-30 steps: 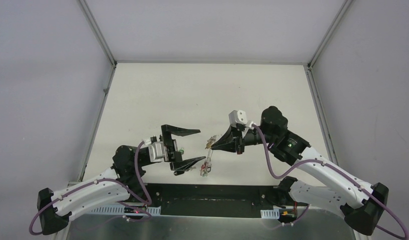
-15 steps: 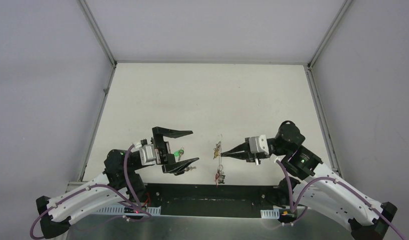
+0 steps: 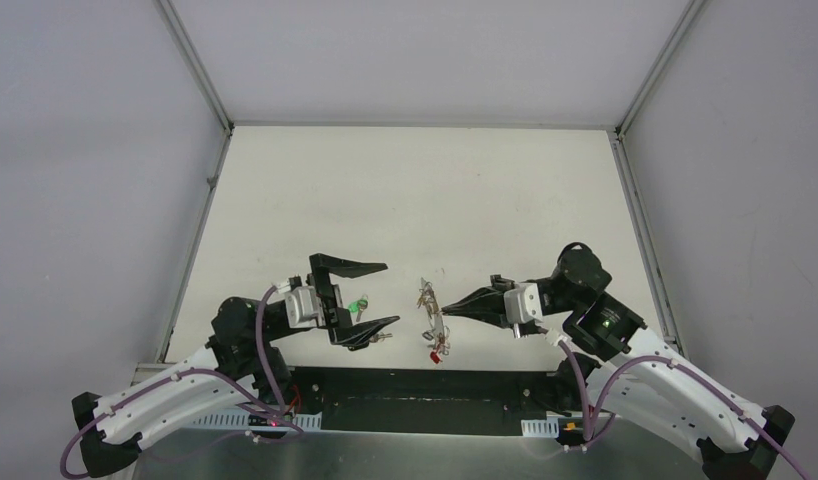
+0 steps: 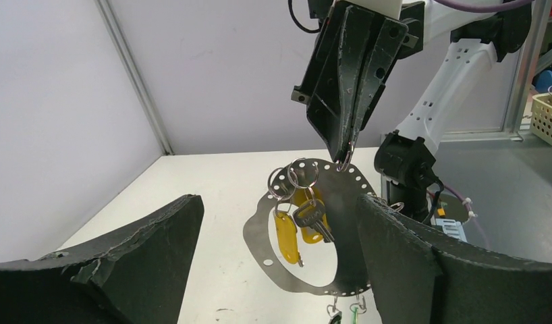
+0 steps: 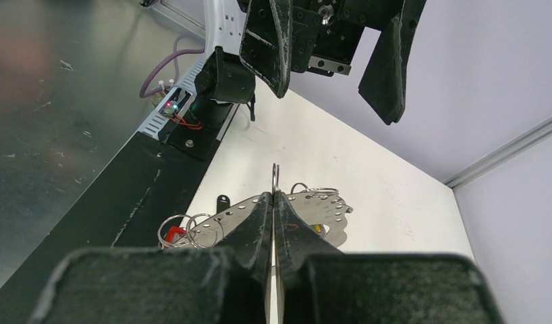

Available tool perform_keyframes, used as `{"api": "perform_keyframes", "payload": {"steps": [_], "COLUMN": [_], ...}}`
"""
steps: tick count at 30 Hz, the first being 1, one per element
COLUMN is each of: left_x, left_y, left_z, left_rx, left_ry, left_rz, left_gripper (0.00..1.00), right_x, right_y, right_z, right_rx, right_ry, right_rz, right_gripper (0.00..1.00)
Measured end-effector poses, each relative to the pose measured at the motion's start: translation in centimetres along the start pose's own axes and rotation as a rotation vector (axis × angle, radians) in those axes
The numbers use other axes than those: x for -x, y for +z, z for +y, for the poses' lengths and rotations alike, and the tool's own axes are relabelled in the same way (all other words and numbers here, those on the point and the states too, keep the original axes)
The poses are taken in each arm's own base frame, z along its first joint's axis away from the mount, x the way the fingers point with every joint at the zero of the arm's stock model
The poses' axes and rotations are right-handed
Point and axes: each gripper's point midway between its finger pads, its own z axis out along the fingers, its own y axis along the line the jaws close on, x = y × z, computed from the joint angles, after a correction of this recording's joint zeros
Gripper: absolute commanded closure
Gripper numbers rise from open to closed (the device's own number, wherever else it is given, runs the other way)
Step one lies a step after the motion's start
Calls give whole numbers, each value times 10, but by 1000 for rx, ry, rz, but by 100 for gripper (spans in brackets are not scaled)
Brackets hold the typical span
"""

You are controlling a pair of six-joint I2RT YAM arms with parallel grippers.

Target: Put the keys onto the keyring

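From above, two arms face each other over the pale surface [image 3: 415,190]. The left hand [image 3: 391,293] gapes wide with nothing in it. One small green-capped key [image 3: 361,303] shows between its fingers; I cannot tell from here whether it touches them. The right hand [image 3: 447,310] is pinched tight on the large thin grey metal keyring [image 3: 426,300], which hangs edge-on between the two hands. One red cap [image 3: 435,352] dangles at the ring's low end.

In the left wrist view, two black fingers [image 4: 125,263] spread across the bottom of the picture. Beyond them the right hand [image 4: 343,156] reaches down and grips the top rim of the keyring [image 4: 256,236], a flat hoop pierced with small holes. Two wire loops at its upper left carry two yellow-capped keys [image 4: 287,233] and one plain silver key [image 4: 314,217]. Bits of green hang at the bottom rim, too cropped to count.

In the right wrist view, that hand [image 5: 273,202] is closed edge-on over the keyring [image 5: 320,202]. The left hand [image 5: 335,104] hangs spread above. What looks like one small black-capped key [image 5: 223,201] lies alone on the surface, near the ring.
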Motion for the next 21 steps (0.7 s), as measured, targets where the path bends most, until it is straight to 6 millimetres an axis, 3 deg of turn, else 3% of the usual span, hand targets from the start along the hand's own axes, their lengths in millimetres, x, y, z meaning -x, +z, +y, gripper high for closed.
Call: {"api": "perform_keyframes", "payload": {"steps": [11, 16, 21], "left_x": [-24, -21, -27], "left_y": [11, 28, 43], "left_z": [-12, -15, -12], "left_rx": [-97, -158, -171], "left_ry": [-9, -11, -31], "left_rz": [109, 142, 184], "left_gripper": [29, 42, 47], "right_x": [-9, -18, -24], "right_y": [-3, -5, -7], "right_z": [2, -4, -14], "right_rx": [18, -36, -110], "right_ry": [-98, -15, 105], "right_rz": [33, 85, 134], "right_gripper": [100, 100, 100]}}
